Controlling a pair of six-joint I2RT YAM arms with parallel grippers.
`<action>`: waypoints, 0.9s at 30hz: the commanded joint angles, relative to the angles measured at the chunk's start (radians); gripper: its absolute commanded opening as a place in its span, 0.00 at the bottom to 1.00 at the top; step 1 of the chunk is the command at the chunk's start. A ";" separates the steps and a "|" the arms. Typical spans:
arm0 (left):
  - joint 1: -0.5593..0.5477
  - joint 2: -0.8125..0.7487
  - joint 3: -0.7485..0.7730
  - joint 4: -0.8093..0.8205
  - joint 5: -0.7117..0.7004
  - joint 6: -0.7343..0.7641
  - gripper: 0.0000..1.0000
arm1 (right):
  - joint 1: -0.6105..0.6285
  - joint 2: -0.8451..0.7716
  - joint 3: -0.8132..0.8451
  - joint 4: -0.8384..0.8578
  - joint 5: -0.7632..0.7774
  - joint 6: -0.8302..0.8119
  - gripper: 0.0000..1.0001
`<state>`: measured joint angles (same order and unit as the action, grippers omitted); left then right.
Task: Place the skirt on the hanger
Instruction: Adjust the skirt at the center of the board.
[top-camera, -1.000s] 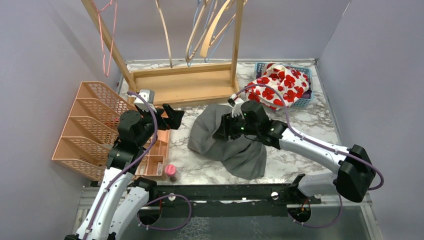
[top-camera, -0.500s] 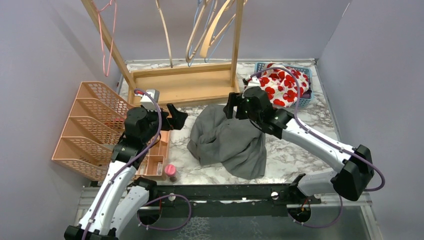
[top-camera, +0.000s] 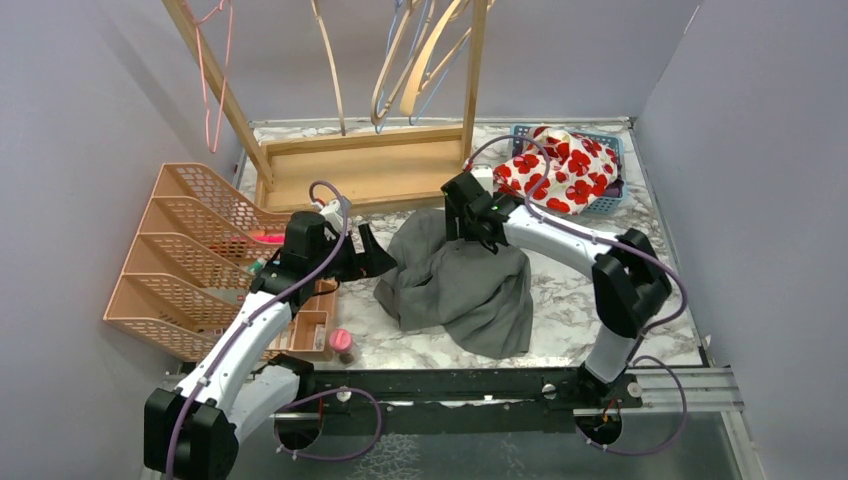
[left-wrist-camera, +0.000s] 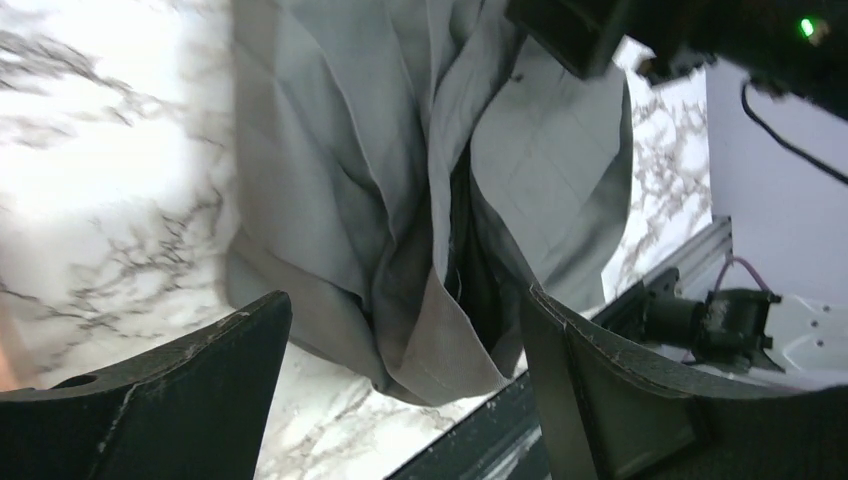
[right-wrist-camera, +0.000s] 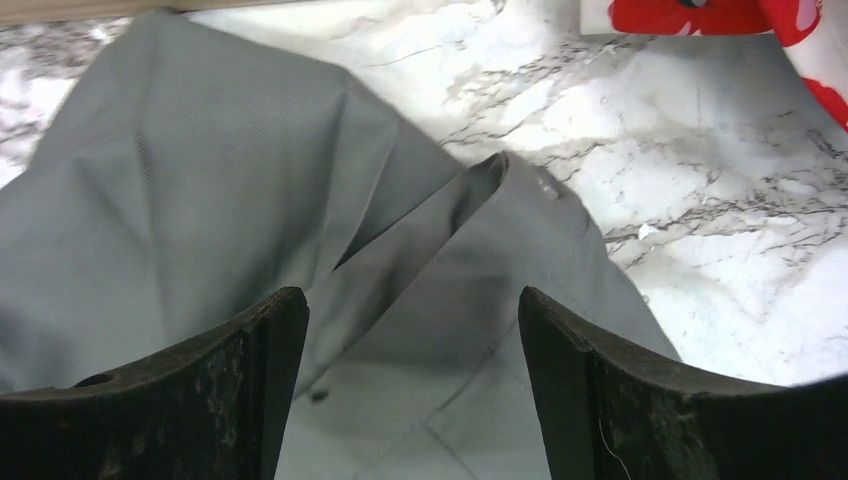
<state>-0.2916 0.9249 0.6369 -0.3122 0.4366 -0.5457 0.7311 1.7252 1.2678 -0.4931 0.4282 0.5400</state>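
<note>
Skirt (top-camera: 460, 285), grey, lies crumpled on the marble table (top-camera: 600, 300). The left gripper (left-wrist-camera: 395, 315) and right gripper (right-wrist-camera: 410, 310) hover over it, jaws spread, empty. Each should pinch the waistband edge.

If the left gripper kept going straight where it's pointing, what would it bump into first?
Most likely the grey skirt, lying crumpled right ahead of the open left gripper; how near is unclear.
</note>
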 joint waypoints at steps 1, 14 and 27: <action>-0.051 -0.005 -0.020 -0.008 0.077 -0.044 0.86 | -0.006 0.098 0.094 -0.152 0.170 0.071 0.80; -0.127 0.000 -0.071 -0.008 0.143 -0.068 0.83 | -0.006 -0.054 -0.061 -0.343 0.193 0.236 0.66; -0.131 0.030 -0.076 -0.013 0.109 -0.069 0.77 | -0.006 -0.303 -0.216 -0.345 0.075 0.240 0.51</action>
<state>-0.4149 0.9432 0.5617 -0.3313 0.5457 -0.6064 0.7307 1.4750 1.0866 -0.8146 0.5415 0.7677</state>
